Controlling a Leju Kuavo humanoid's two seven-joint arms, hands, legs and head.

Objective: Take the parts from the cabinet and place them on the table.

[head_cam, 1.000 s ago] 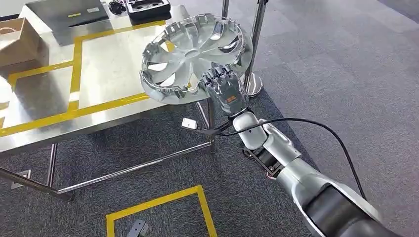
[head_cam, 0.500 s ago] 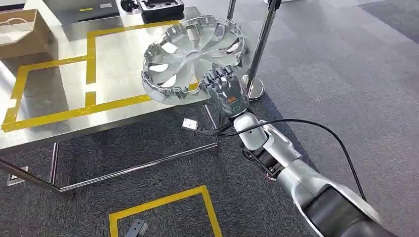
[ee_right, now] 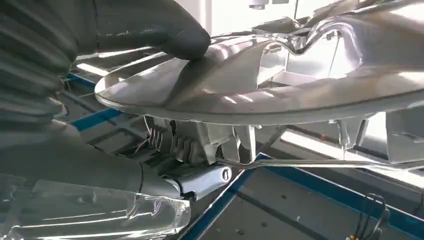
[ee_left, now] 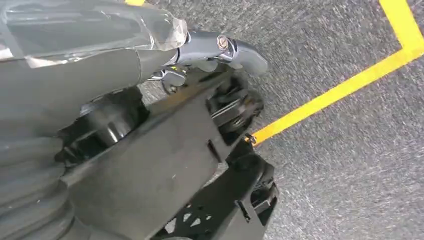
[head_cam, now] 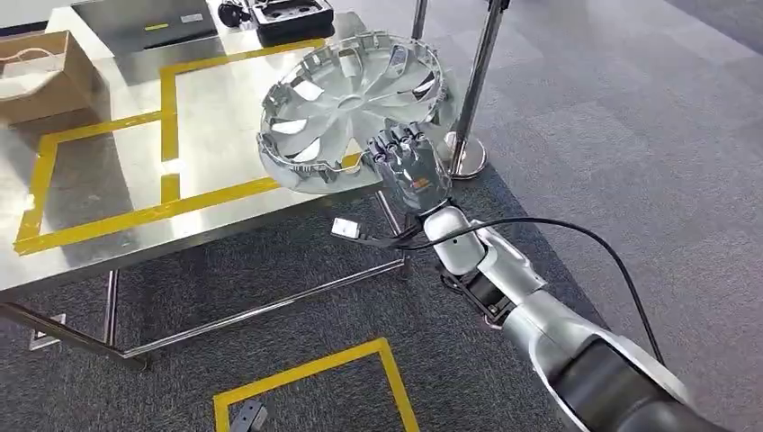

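Head view: yellow-taped steel table [head_cam: 117, 225] on grey carpet [head_cam: 612, 117].

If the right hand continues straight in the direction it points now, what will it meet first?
The right hand already grips the silver wheel cover and points up and away over the steel table. Straight ahead, the black tray at the far edge seems nearest, though depth is unclear.

Cardboard box [head_cam: 34, 74], black tray [head_cam: 290, 15] (far edge), stanchion posts [head_cam: 474, 85].
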